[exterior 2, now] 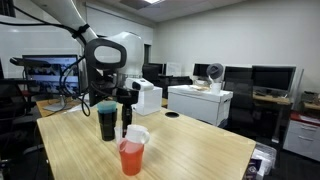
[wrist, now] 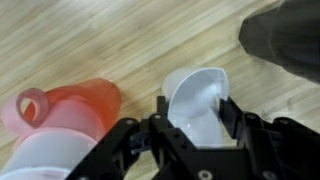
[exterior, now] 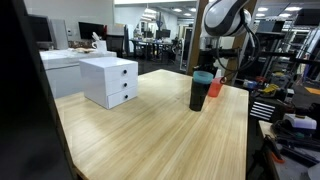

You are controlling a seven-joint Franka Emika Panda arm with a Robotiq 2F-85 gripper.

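White cup point(wrist: 197, 98) stands on the worktop point(wrist: 120, 40), just beside the orange cup point(wrist: 75, 108) and near the dark tumbler point(wrist: 285, 35); my claw point(wrist: 196, 108) straddles it, jaws closing on both sides, not yet gripping it (so the wrist view suggests); reach looks done, grasp not yet, I judge; cup not yet lifted.

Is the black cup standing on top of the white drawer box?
No, the black cup stands on the wooden table, well apart from the white drawer box.
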